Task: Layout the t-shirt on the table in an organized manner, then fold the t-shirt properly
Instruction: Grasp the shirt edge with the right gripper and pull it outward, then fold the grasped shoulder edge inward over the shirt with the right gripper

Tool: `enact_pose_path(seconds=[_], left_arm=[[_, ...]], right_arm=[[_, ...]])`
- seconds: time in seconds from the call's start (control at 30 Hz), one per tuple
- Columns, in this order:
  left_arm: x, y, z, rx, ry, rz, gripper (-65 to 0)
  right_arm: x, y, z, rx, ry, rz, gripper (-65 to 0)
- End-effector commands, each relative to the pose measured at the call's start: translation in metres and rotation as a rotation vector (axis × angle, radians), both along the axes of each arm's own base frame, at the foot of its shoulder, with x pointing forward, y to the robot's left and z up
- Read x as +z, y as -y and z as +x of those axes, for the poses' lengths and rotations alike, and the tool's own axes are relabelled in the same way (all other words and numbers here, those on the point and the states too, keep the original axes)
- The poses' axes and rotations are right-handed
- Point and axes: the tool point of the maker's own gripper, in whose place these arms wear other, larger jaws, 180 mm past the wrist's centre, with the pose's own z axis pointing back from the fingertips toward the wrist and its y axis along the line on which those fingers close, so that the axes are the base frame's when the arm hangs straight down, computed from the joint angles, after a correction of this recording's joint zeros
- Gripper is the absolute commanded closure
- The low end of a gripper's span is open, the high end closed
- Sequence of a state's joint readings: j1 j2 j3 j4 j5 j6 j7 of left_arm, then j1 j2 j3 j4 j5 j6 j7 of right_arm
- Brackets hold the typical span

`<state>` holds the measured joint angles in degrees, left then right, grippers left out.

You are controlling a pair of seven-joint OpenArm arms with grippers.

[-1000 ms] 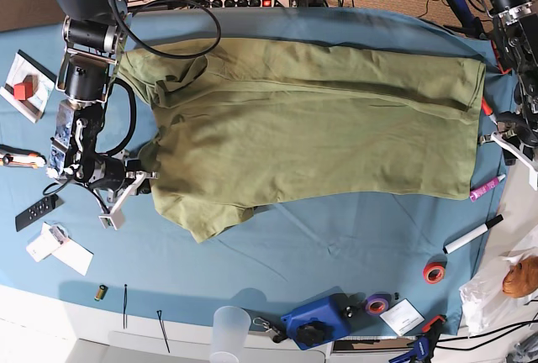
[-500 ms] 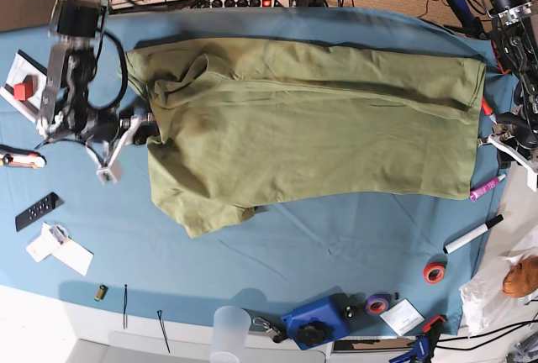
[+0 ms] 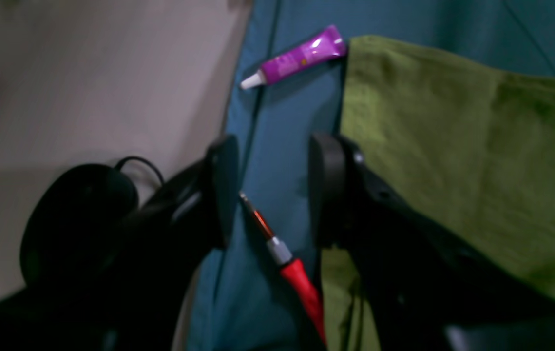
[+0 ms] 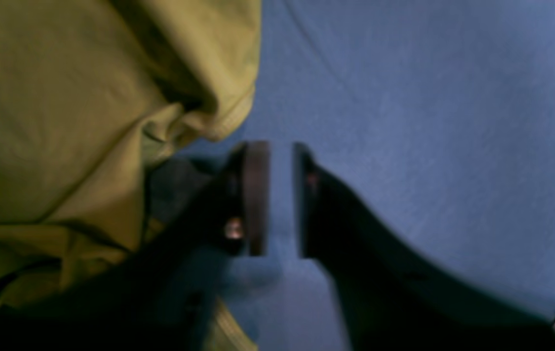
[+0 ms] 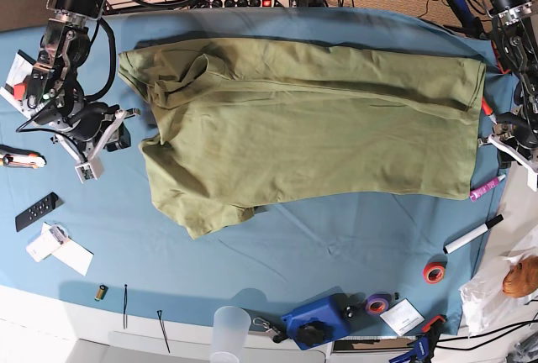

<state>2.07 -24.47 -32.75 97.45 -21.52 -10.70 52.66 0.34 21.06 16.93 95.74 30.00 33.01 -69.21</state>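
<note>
You're dealing with a plain olive-green short-sleeved cotton t-shirt (image 5: 303, 123): soft, light and limp, so it will sag and crease wherever it isn't supported and drag over the cloth instead of sliding stiffly. It lies spread lengthwise across the blue-draped counter (image 5: 336, 245), bunched and rumpled at the end beside your right jaws, flatter toward the left ones. Take it by a hem or sleeve edge, pinching a single layer if you can. Your right jaws (image 4: 281, 197) stand a little apart with only blue cloth between them, holding nothing; the crumpled shirt edge sits just beside one finger. Your left jaws (image 3: 270, 187) are parted wider and empty, over bare counter, with the shirt's hem just beside one finger and a red-handled screwdriver (image 3: 287, 263) lying between them.
</note>
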Motion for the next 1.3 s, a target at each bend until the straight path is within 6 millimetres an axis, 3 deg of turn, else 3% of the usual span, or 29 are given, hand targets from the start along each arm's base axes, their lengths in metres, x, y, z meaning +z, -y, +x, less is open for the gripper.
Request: enact_pose_path(seconds=[0.0,0.07,0.23,0.37,0.57,0.67,0.83,1.17,1.2,1.27], left_arm=[[0.019,-0.007,0.008,0.000,0.055,0.027,-24.5],[0.019,-0.007,0.008,0.000,0.055,0.026,-24.5],[0.019,-0.004,0.009,-0.005,0.062,0.011,-24.5],[0.019,-0.002,0.010,-0.009,0.069,-0.007,-24.5],[0.019,-0.002,0.010,-0.009,0.069,-0.007,-24.5],[0.020,-0.002,0.010,-0.010,0.070,-0.008,-24.5],[0.019,-0.001,0.010,-0.010,0.070,-0.010,-24.5],[0.019,-0.001,0.010,-0.011,0.070,-0.010,-24.5],[0.020,-0.001,0.010,-0.010,0.071,-0.011,-24.5],[0.020,-0.001,0.010,-0.010,0.071,-0.010,-24.5]], right_arm=[[0.022,0.005,0.015,0.001,0.081,-0.007,-22.9],[0.033,0.003,0.026,-0.017,0.150,0.017,-25.6],[0.057,0.005,0.064,-0.086,0.282,0.079,-25.6],[0.041,0.020,0.093,-0.161,0.227,0.168,-25.6],[0.024,0.006,0.116,-0.120,0.147,0.355,-25.6],[0.009,0.002,0.118,-0.130,0.097,0.402,-25.6],[-0.021,-0.028,0.106,-0.088,-0.020,0.484,-25.6],[-0.035,-0.069,0.088,-0.020,-0.129,0.580,-25.5],[-0.037,-0.068,0.087,-0.028,-0.133,0.581,-25.0],[-0.041,-0.067,0.082,-0.041,-0.159,0.576,-16.4]])
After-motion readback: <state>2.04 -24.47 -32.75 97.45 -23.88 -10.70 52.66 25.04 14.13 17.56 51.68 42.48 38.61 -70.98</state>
